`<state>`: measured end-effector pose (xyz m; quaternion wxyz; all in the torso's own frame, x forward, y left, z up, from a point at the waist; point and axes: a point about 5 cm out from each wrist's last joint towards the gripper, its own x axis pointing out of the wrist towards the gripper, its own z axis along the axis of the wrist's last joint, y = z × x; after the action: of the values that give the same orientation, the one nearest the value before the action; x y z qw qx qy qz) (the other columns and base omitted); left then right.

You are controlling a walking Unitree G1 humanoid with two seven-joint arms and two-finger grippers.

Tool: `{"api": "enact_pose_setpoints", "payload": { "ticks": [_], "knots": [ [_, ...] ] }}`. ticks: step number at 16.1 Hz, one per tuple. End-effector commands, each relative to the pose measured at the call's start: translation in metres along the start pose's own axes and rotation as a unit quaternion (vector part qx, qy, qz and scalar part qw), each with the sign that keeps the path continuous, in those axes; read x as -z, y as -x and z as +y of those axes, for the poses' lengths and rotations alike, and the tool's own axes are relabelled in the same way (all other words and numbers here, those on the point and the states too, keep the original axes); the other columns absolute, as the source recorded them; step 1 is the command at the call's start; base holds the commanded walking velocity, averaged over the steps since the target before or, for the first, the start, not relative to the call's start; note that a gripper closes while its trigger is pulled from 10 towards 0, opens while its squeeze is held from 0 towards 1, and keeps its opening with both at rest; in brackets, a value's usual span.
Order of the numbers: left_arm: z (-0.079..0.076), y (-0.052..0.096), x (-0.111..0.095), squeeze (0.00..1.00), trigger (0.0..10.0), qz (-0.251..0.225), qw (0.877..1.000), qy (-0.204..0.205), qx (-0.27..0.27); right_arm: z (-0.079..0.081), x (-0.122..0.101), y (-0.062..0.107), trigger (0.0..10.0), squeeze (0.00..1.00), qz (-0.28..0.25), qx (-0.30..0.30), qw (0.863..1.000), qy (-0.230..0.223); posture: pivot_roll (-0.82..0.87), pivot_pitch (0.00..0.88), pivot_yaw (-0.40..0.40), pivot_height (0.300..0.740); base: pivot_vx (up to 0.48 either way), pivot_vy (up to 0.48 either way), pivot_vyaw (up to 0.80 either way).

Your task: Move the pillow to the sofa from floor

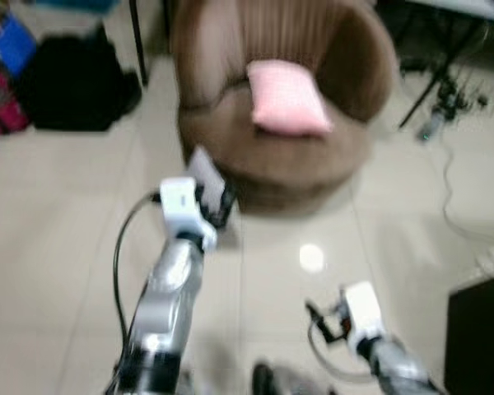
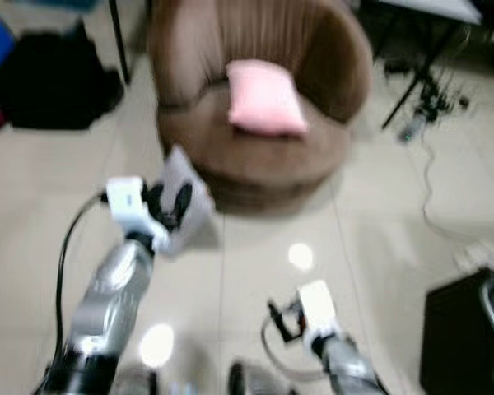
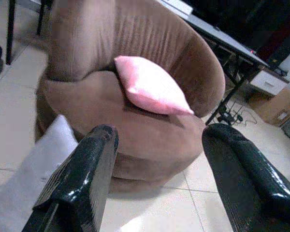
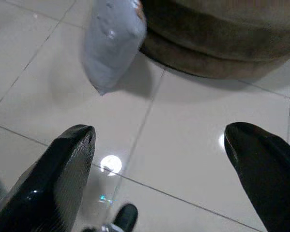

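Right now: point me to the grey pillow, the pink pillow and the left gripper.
grey pillow (image 4: 113, 38), right wrist view, middle of its face, leaning against the sofa base.
pink pillow (image 1: 286, 97), left eye view, centre of the cushion on the seat.
left gripper (image 3: 159, 159), left wrist view, midway between its open fingertips.
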<state>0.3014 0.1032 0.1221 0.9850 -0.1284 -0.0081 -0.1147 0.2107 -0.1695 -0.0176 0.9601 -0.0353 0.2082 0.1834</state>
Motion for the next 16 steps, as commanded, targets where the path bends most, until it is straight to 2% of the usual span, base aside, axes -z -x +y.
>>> {"api": "enact_pose_setpoints", "payload": {
  "ticks": [1, 13, 16],
  "knots": [
    [-0.0015, 0.0029, 0.0051, 0.00, 10.0, 0.012, 1.000, 0.010, -0.001, 0.0037, 0.0034, 0.0027, 10.0, 0.12, 0.006, -0.004, 1.000, -0.009, -0.07, 0.202, -0.159, 0.740, 0.000, 0.480, 0.00],
    [0.0020, 0.0025, 0.0034, 0.00, 10.0, 0.014, 1.000, 0.002, 0.003, 0.0097, 0.0046, 0.0034, 10.0, 0.12, 0.010, -0.008, 1.000, -0.011, -0.06, 0.182, -0.145, 0.740, 0.000, 0.476, 0.00],
    [0.0073, 0.0026, 0.0086, 0.00, 10.0, 0.032, 0.999, -0.018, -0.012, 0.0108, 0.0049, 0.0035, 10.0, 0.12, 0.010, -0.010, 1.000, -0.010, -0.06, 0.178, -0.144, 0.740, 0.000, 0.000, 0.00]
  ]
}}
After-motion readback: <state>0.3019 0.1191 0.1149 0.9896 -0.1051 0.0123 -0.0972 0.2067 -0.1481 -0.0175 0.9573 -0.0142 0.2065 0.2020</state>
